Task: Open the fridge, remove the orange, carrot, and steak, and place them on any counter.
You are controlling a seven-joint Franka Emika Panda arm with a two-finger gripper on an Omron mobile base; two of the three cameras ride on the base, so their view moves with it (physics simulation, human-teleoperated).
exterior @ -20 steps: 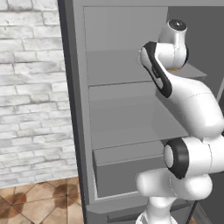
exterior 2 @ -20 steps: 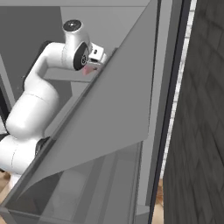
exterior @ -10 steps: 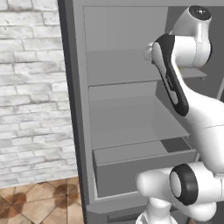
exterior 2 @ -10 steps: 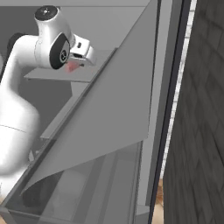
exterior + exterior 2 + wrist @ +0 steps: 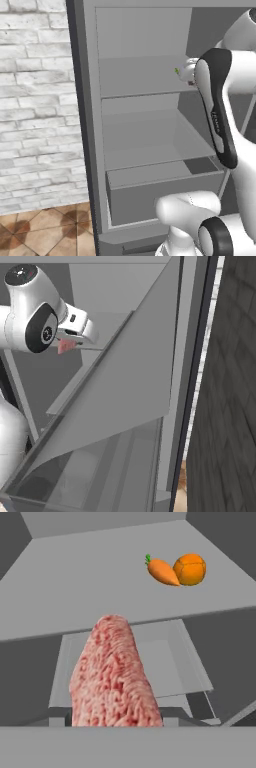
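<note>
- The fridge (image 5: 145, 125) stands open, its light grey shelves and bottom drawer bare in the left base view; its door (image 5: 125, 401) swings out across the right base view.
- The steak (image 5: 114, 677) rises from the bottom middle of the hand view, a pinkish-red marbled slab standing on end in front of the upper fridge shelf's (image 5: 80, 592) front edge and clear of it.
- In the right base view a pink corner of the steak (image 5: 65, 346) hangs just under the tool (image 5: 75, 341), close to the fridge door's inner face.
- The tool is closed partway on the steak; its finger tips are hidden behind the meat in the hand view, so the exact contact cannot be made out.
- The carrot (image 5: 162, 571) lies on the upper fridge shelf, towards its back right in the hand view, green tip pointing away from the orange.
- The orange (image 5: 190, 569) sits on the same fridge shelf, touching the carrot's pointed end.
- In the left base view a speck of green and orange (image 5: 177, 71) shows on the upper fridge shelf beside the arm; too small to tell more.
</note>
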